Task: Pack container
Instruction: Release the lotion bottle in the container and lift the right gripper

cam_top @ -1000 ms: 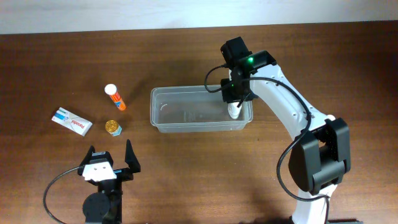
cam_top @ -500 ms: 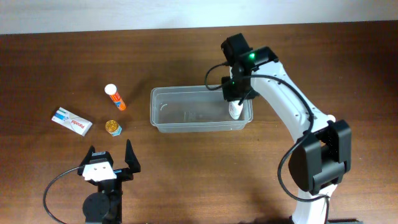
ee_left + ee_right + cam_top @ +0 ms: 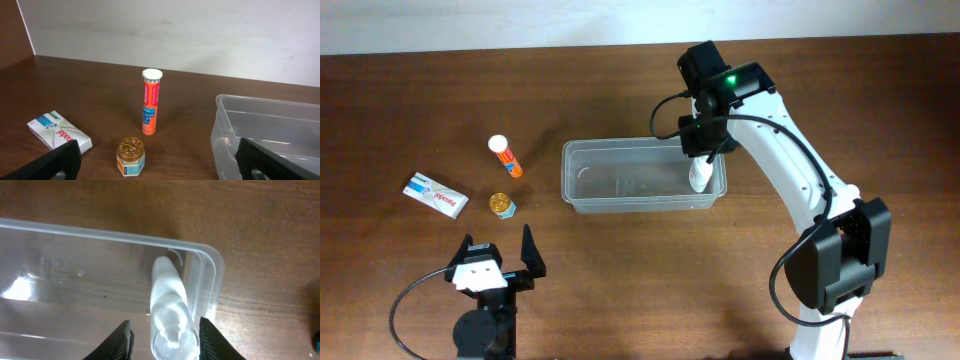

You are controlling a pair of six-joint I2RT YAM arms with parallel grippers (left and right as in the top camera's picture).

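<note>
Notes white box [image 3: 436, 195], orange tube [image 3: 505, 157] and gold-lidded jar [image 3: 501, 205] loose on worktop, apparently awaiting packing. Finds left jaws wide open, empty, idle near them. Locates container [image 3: 610, 180] mid-worktop. Finds right jaws parted astride white bottle [image 3: 698, 178] in its right end, judged a release.

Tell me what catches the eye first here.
The right gripper hangs over the right end of the clear container, its jaws open on either side of a white bottle that sits inside, by the corner. Left of the container, an orange tube stands upright, with a gold-lidded jar and a white box near it.
</note>
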